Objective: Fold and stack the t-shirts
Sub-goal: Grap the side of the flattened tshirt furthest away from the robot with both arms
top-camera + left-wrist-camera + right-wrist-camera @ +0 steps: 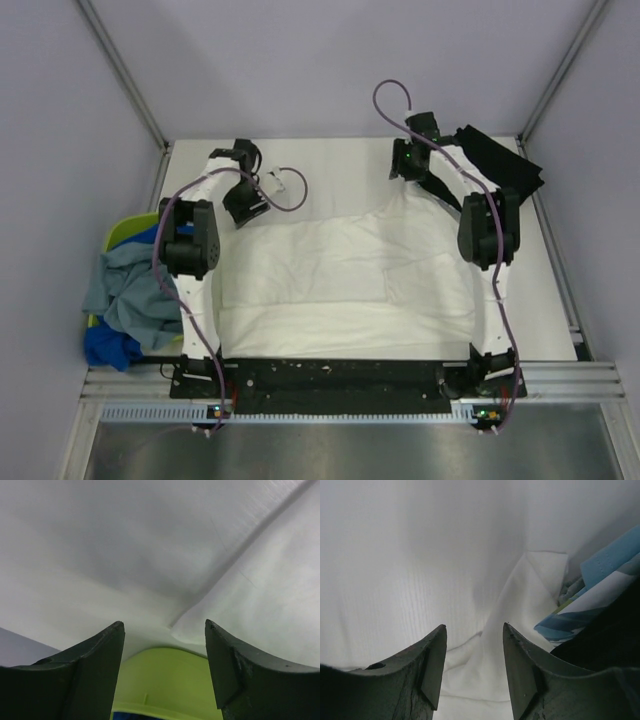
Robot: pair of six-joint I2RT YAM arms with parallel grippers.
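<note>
The large white t-shirt lies spread across the middle of the table, and no print shows on it. My left gripper hangs open and empty by its far left corner; in the left wrist view nothing is between the jaws. My right gripper is open over the shirt's far right corner, jaws either side of a ridge of white cloth. The black t-shirt lies at the back right. Grey-blue and bright blue shirts hang from the basket.
The lime-green basket stands at the table's left edge and shows between the left jaws. A blue-striped printed piece lies beside black cloth to the right of the right jaws. Frame posts and walls close in the table.
</note>
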